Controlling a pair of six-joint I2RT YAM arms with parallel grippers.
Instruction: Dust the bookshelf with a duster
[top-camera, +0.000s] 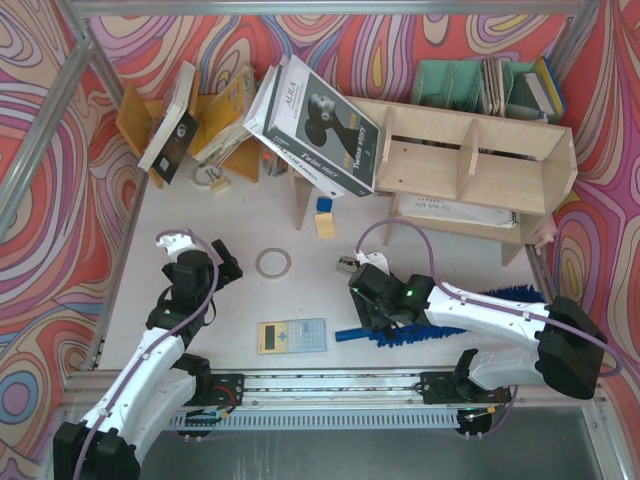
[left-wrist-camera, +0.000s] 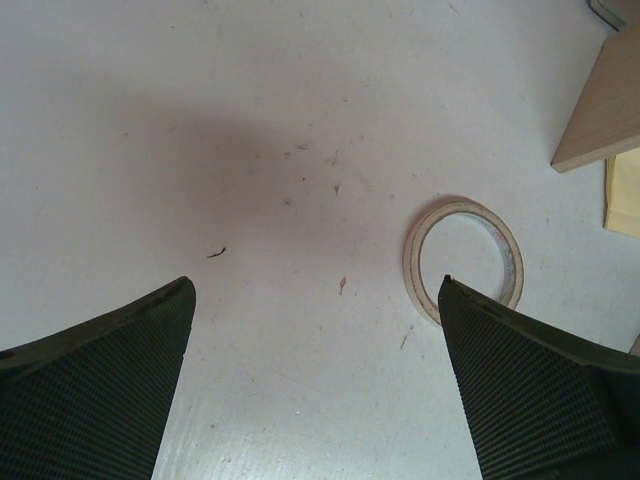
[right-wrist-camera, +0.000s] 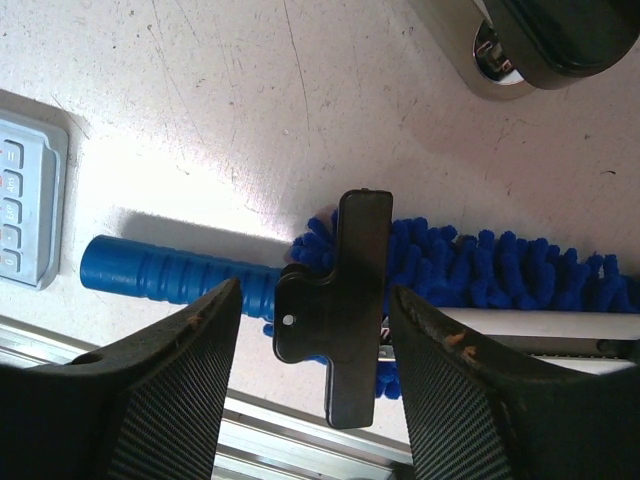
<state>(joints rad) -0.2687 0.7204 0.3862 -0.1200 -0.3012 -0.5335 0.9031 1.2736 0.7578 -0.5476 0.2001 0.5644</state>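
The pale plywood bookshelf (top-camera: 470, 165) stands at the back right, with books leaning on its left end. The blue fluffy duster (top-camera: 400, 335) lies flat on the table near the front edge, handle (right-wrist-camera: 170, 272) pointing left and fluffy head (right-wrist-camera: 500, 270) running right under my right arm. A black flat clip piece (right-wrist-camera: 345, 310) sits across it where handle meets head. My right gripper (right-wrist-camera: 315, 290) hangs open straddling that black piece, with a gap on both sides. My left gripper (left-wrist-camera: 315, 285) is wide open over bare table at the left, holding nothing.
A calculator (top-camera: 291, 335) lies just left of the duster handle. A tape ring (top-camera: 273, 263) sits beside my left gripper. Behind are an orange book rack (top-camera: 225, 120), leaning books (top-camera: 320, 125), a green organiser (top-camera: 450, 85) and small blocks (top-camera: 324, 222). A metal rail (top-camera: 330, 385) edges the front.
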